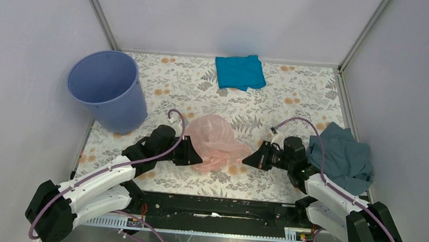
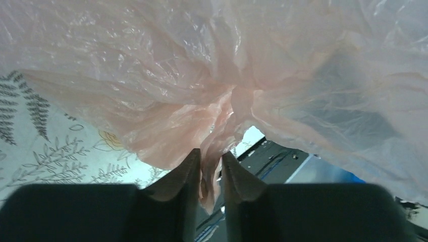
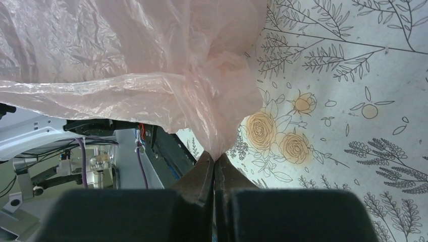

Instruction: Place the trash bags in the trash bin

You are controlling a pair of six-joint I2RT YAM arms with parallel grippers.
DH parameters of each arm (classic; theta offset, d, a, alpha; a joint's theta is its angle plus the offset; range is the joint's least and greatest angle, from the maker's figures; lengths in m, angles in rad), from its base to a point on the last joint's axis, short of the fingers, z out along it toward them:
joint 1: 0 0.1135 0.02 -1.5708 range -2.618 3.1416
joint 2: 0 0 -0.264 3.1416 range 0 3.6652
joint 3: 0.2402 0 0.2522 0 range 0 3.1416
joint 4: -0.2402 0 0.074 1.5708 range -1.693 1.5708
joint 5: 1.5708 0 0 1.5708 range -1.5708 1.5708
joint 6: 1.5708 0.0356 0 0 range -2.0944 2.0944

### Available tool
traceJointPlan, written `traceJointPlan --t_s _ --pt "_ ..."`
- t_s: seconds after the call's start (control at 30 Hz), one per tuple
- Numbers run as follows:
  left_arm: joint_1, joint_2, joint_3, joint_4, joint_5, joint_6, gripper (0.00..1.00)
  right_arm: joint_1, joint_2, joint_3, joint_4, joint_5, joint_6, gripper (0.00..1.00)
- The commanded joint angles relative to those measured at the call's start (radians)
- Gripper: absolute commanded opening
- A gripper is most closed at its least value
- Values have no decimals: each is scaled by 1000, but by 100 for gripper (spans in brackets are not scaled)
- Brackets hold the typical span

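The bag lies crumpled mid-frame; the right gripper clamps its edge, the left gripper gapes slightly around a fold. Close that firmly before lifting both toward the bin, upper left.

Lighting even and diffuse, moderately bright. Overhead view sharp; soft shadow under the trash bin. Both wrist views: near foreground dark and blurred; trash bag film shows mild sheen.
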Motion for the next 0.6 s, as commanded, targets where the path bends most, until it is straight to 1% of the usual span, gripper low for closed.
traceJointPlan --t_s 0.0,0.03,0.07,0.17,0.23,0.3,0.33,0.4,0.43,0.47,0.53,0.57 --pt "3 0 28 20 -31 24 15 6 -11 34 -30 34 -4 0" --pt "3 -4 42 -24 -68 32 5 6 -21 42 -61 55 -12 0" --pt "4 -9 58 -75 -123 35 0 5 -31 52 -100 84 -18 0" --pt "3 2 127 -208 -286 22 0 5 -44 96 -220 211 -50 0" --pt "4 49 190 -257 -394 30 0 4 -16 166 -308 334 -79 0" --pt "3 136 290 -264 -428 73 0 -13 42 260 -364 438 -99 0" --pt "4 195 358 -264 -442 107 0 -38 81 316 -369 443 -109 0" --pt "7 325 548 -300 -463 181 0 -103 162 450 -374 383 -130 0" --pt "9 391 676 -339 -489 214 0 -129 197 547 -413 356 -156 0" --pt "10 449 816 -379 -515 253 0 -144 228 665 -479 356 -198 0" --pt "12 547 1137 -452 -579 357 0 -143 259 948 -635 414 -318 0" --pt "11 565 1282 -464 -584 390 0 -138 249 1081 -672 425 -362 0"
